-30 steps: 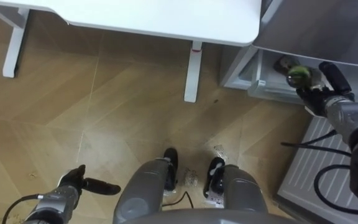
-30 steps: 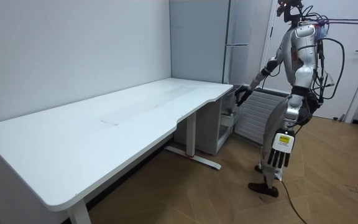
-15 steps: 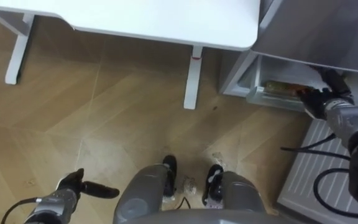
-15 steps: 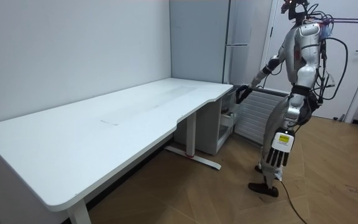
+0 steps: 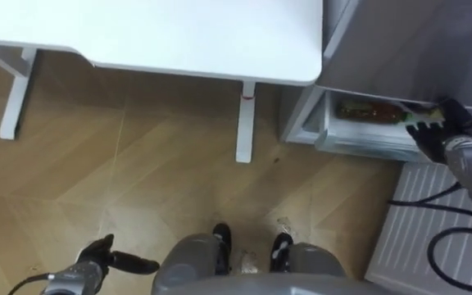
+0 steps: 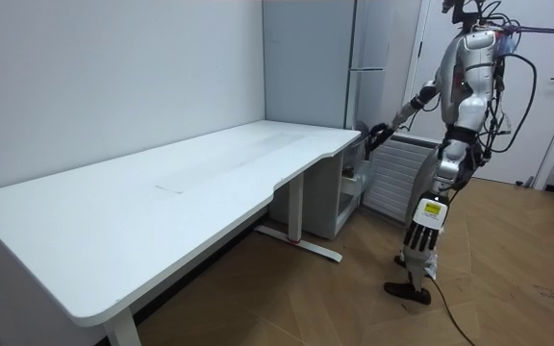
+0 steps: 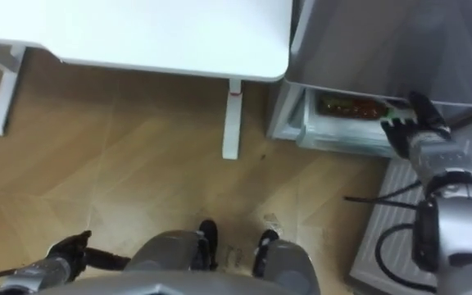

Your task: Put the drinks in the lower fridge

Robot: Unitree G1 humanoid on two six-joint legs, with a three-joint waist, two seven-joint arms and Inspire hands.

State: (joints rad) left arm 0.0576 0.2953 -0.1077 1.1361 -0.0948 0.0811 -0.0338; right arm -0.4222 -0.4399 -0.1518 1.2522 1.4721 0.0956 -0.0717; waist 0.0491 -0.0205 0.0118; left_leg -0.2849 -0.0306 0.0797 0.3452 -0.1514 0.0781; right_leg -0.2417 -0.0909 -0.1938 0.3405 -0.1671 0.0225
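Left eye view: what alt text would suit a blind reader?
Seen from above, the robot's right hand is at the end of a drink bottle lying in the open lower fridge at right. A white table spans the top above a wooden floor; the left hand hangs open at lower left.

A drink bottle (image 5: 369,110) lies on its side inside the open lower fridge (image 5: 357,144), at about 2 o'clock in the eye views. Its body is amber-brown, and its long axis runs from 9 o'clock to 3 o'clock along the compartment. Its green end points toward 3 o'clock and sits just beside the right hand (image 5: 442,136); whether the two touch cannot be told. The compartment's pale front lip lies just below the bottle, toward 6 o'clock.
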